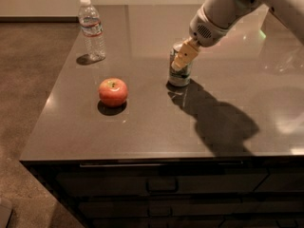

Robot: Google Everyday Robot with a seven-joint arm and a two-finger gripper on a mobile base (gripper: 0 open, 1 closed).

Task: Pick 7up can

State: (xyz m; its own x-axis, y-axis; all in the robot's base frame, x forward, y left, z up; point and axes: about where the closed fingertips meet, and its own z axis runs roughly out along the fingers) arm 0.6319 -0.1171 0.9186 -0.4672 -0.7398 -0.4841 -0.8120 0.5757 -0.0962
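The 7up can [179, 78], silver and green, stands upright on the dark countertop [142, 132], right of centre. My gripper [183, 57] comes down from the upper right on the grey arm and sits at the can's upper part, with its tan tip covering the can's top and front. The can's lower body rests on the counter. The arm's shadow falls on the counter in front of and to the right of the can.
A red apple [113, 91] lies left of the can. A clear plastic water bottle [91, 30] stands at the back left. The counter's front edge has drawers [161, 184] below it. Brown floor lies to the left.
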